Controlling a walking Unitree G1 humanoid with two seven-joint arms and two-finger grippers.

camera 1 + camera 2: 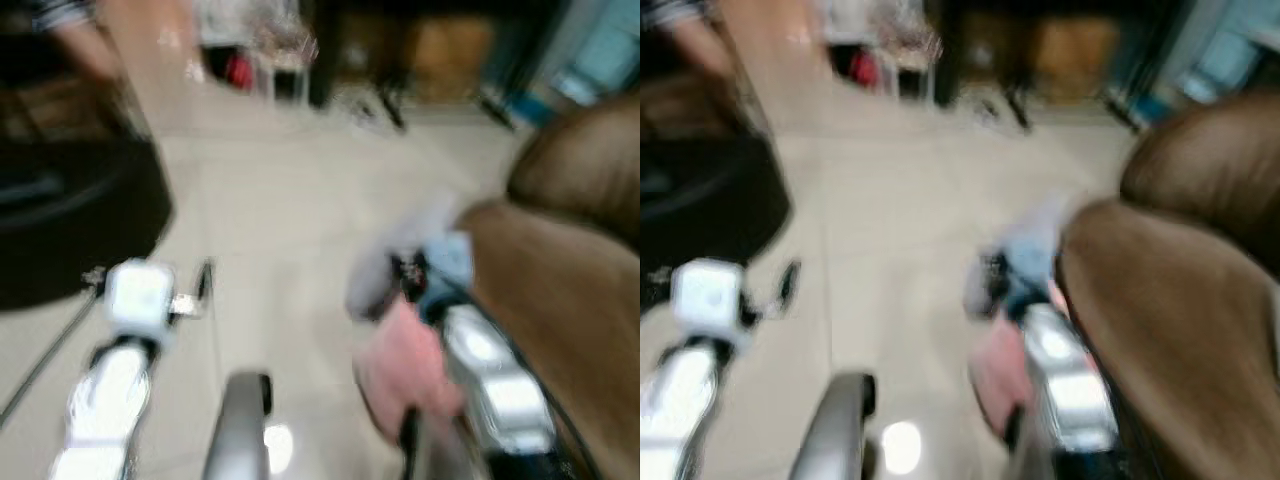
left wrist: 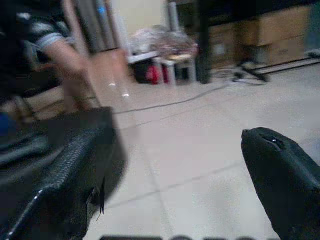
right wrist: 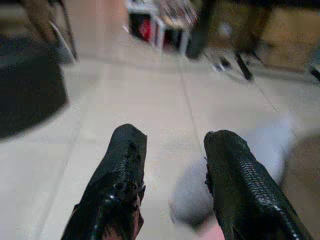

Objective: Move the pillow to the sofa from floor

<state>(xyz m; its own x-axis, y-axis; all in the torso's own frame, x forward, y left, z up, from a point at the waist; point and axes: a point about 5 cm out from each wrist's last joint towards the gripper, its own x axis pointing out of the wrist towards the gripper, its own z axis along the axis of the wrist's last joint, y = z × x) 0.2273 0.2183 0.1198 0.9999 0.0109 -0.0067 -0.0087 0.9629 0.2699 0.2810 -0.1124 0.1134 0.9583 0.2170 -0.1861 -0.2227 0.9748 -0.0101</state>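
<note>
Pillow (image 3: 192, 197): a pale grey-blue, soft-edged lump just past the tips of the right gripper (image 3: 172, 137) and slightly below them, low beside the sofa (image 1: 560, 300). Too blurred to tell whether resting on the floor (image 1: 280, 200) or against the sofa's front. Not pinched by either tool.

Right arm (image 1: 490, 370) stretched forward and down alongside the sofa, silver shell glinting. Two black fingers (image 3: 125, 165) spread apart with bare floor between them; textured, worn-looking pads. Something pink (image 1: 405, 360) bunched just behind that gripper near the wrist, possibly cloth or part of the pillow.

Left arm (image 1: 105, 390) also held forward, well apart from the pillow, with a white block at the wrist. Left gripper (image 2: 177, 130) spread wide and holding nothing, floor showing in the gap.

Sofa brown, smooth and rounded, leather-like, close on the outer side of the right gripper. Floor of pale, glossy tiles with thin joints. A dark rounded mass (image 1: 70, 220) beyond the left gripper on its outer side. Far ahead of both tools, a person's arm (image 2: 70, 60) in a striped sleeve and cardboard boxes (image 2: 270, 30) under dark furniture.
</note>
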